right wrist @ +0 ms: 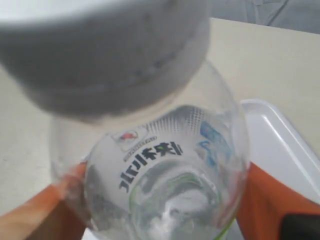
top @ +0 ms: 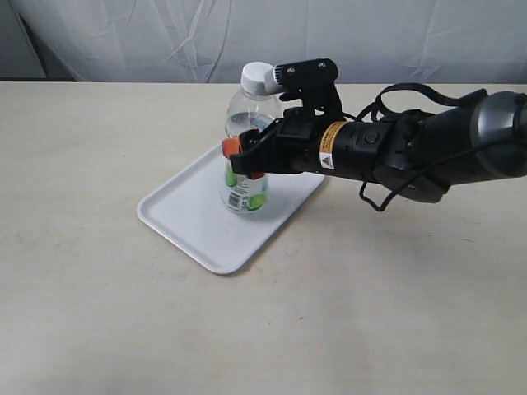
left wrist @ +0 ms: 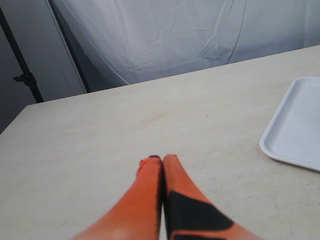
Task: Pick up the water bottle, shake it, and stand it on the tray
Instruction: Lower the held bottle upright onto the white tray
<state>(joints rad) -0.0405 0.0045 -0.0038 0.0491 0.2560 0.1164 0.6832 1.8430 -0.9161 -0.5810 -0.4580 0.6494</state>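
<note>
The water bottle (top: pixel 247 115), clear with a white cap (top: pixel 258 78) and a green and white label, is held slightly tilted just over the white tray (top: pixel 193 222). My right gripper (top: pixel 244 160) reaches in from the right and is shut on the bottle's middle. In the right wrist view I look down past the cap at the bottle (right wrist: pixel 165 165), with an orange finger (right wrist: pixel 270 200) pressed against each side. My left gripper (left wrist: pixel 162 159) is shut with nothing in it, well above the table. It does not show in the exterior view.
The beige table (top: pixel 82 288) stretches around the tray. A white curtain (top: pixel 165 33) hangs behind it. In the left wrist view a corner of the tray (left wrist: pixel 300 125) lies to one side of the shut fingers.
</note>
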